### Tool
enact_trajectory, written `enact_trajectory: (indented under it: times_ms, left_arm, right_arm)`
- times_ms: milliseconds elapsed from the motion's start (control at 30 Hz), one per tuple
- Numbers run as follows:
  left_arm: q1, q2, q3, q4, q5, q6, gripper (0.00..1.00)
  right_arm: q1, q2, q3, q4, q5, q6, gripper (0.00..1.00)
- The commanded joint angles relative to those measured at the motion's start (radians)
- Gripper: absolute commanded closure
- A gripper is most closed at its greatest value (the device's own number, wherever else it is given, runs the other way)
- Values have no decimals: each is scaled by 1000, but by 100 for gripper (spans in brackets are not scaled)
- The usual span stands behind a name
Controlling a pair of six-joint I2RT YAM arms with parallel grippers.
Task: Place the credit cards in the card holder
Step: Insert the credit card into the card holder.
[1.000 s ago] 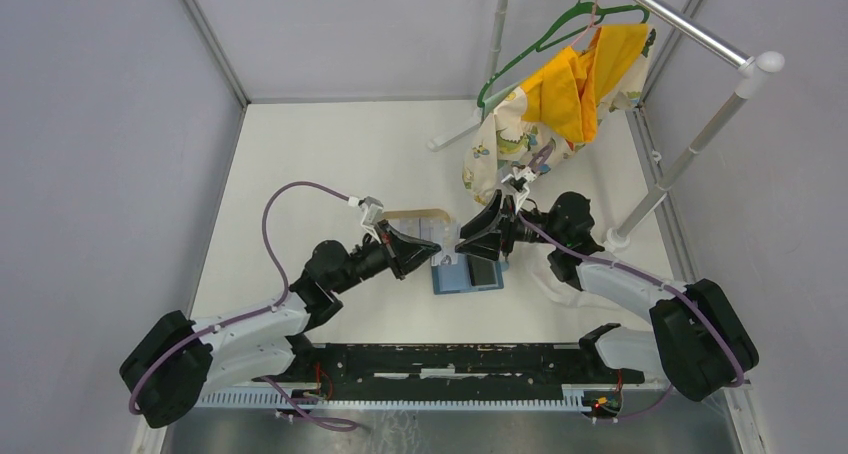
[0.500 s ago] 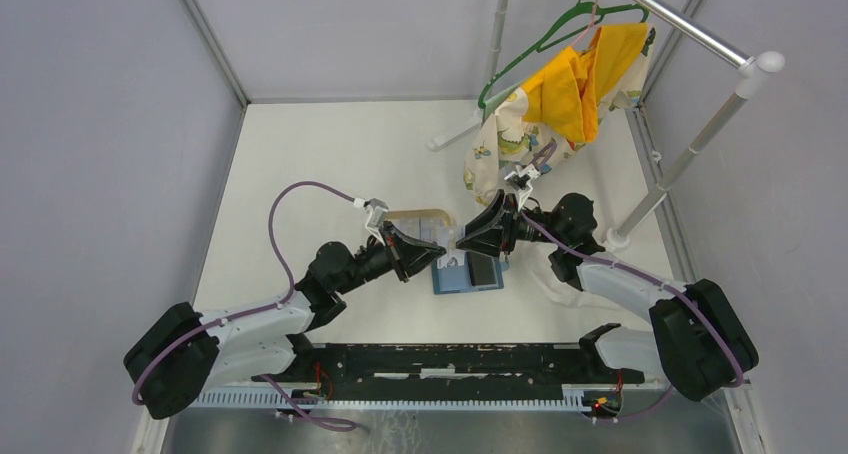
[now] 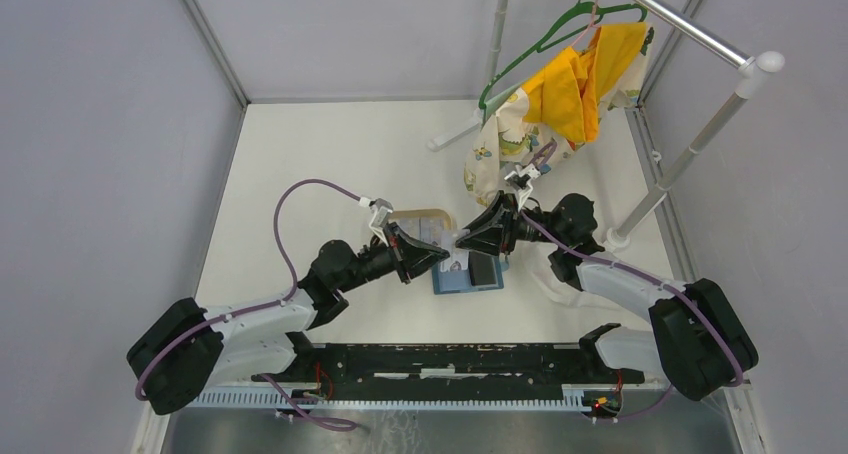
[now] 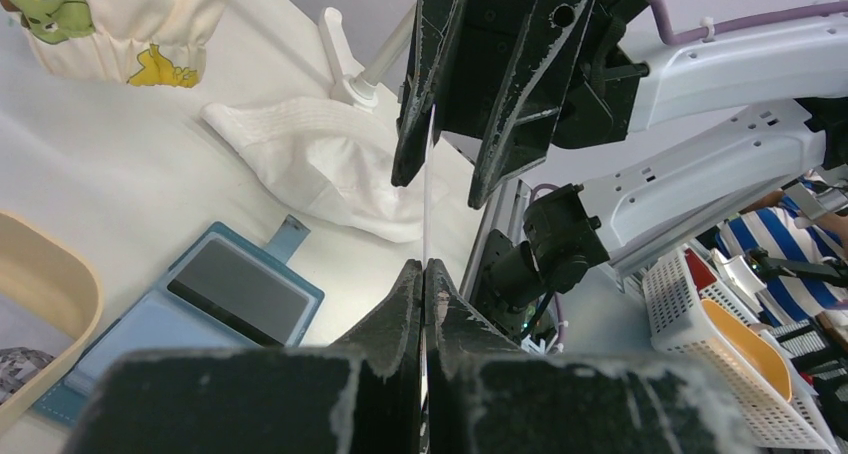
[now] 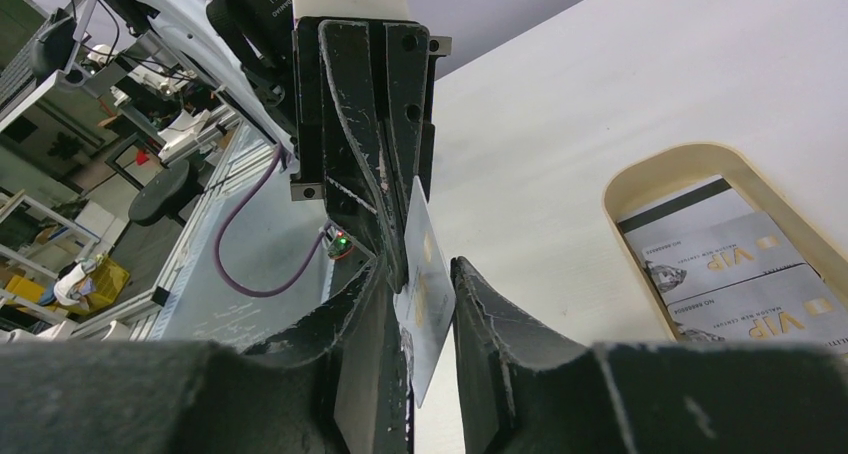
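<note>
A pale credit card (image 5: pixel 424 274) stands on edge between the two grippers, above the table. My left gripper (image 4: pixel 423 267) is shut on its left end. In the left wrist view the card shows only as a thin white line (image 4: pixel 427 174). My right gripper (image 5: pixel 418 272) straddles the card's other end, its jaws a little apart and wider than the card. The blue card holder (image 3: pixel 452 280) lies open on the table below, with a dark card (image 4: pixel 238 291) in it. More cards (image 5: pixel 735 264), grey with VIP lettering, lie in the tan tray (image 5: pixel 640 174).
A crumpled white cloth (image 4: pixel 320 159) lies right of the card holder. At the back right stands a clothes rack (image 3: pixel 690 149) with a yellow garment (image 3: pixel 580 84) and a patterned cloth (image 3: pixel 498 144) hanging low behind my right arm.
The right gripper's jaws have narrowed around the card. The left gripper has edged right toward the right gripper, still holding the card.
</note>
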Motion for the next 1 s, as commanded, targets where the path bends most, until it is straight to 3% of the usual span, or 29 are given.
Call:
enact_trajectory:
  times_ms: [0,133,233,333,433,633,767,967]
  left_arm:
    - [-7,2,39,68,35,-21,98]
    - [-7,0,40,53,35,-16,98]
    - [-6,-1,41,37,24,-11,98]
    - [-7,-17,55,-32,-11,6,79]
    - [-7,-80,87,-248,-103,53,56]
    - [-7,-299,121,-647,-370,146,33]
    - [-7,-349,103,-744,-427,134,30]
    - [-7,-231,62,-610,-316,40,33]
  right_arm:
    - [4,4,16,43,-16,-13,68]
    - [3,3,24,34,-31,-25,79]
    - [2,1,31,22,-42,-46,100]
    - [2,-6,52,-57,-53,-107,100]
    - [-5,-16,104,-287,-42,-279,100]
    - [-52,18,167,-644,-67,-588,100]
    - [-55,75,211,-960,-48,-832,100]
    - [-121,82,47,-681,5,-594,100]
